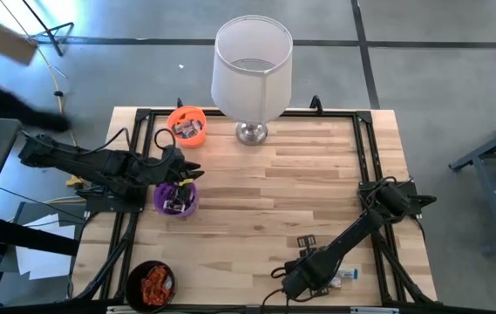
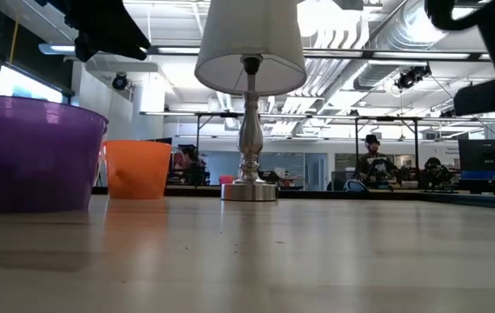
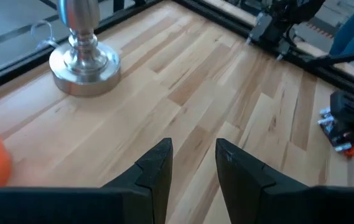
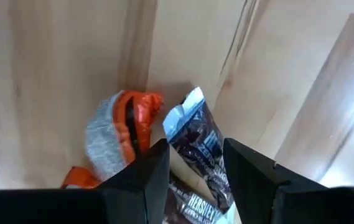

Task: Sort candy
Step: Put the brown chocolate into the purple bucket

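Observation:
My right gripper (image 4: 195, 148) points down near the table's front edge (image 1: 289, 281), open. A dark brown candy (image 4: 196, 138) with a silvery end lies on the wood between its fingers, and I cannot tell whether they touch it. An orange-red candy (image 4: 122, 127) lies beside it. A silver-blue candy (image 1: 345, 275) and a dark one (image 1: 307, 240) lie near this arm. My left gripper (image 3: 192, 146) hangs open and empty over the purple cup (image 1: 175, 199), which holds candy.
An orange cup (image 1: 186, 125) with candy stands at the far left, a black cup (image 1: 150, 283) with orange-red candy at the near left. A white-shaded lamp (image 1: 249, 70) on a metal base (image 3: 84, 59) stands at the far edge. Bare wood lies mid-table.

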Robot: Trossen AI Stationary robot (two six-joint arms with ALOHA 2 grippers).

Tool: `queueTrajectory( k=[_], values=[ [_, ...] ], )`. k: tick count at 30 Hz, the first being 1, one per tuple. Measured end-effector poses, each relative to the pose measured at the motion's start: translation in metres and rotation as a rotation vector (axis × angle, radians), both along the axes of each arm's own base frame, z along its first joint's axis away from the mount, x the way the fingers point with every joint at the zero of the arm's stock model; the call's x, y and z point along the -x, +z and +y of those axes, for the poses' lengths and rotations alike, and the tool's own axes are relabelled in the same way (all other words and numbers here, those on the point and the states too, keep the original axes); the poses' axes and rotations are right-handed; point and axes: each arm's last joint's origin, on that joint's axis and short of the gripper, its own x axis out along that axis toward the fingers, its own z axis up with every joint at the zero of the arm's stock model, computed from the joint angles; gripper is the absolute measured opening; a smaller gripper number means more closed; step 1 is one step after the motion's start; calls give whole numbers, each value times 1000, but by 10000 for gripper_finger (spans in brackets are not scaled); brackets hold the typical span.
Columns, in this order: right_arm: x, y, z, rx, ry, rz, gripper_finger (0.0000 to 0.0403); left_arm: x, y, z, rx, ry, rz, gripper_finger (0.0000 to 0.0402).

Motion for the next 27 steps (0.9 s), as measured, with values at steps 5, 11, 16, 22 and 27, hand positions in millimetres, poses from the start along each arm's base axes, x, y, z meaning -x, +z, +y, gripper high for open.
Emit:
queueTrajectory(
  k=[5,11,16,22,27],
  values=[
    [2,-11,-1,-34,-2,-9,145,-5,-3,-1,4,-10,10,110],
    [2,-13,-2,-40,-4,-12,144,-8,-3,-2,6,-9,1,110],
    [0,-13,-5,-39,-40,-9,113,-8,-2,-2,0,-13,-1,110],
    [-1,-14,-6,-46,-103,3,21,-8,-3,-2,-2,-14,1,110],
    [-3,-14,-9,-34,-115,-1,20,-8,-3,-3,-16,-65,18,110]
  ],
)
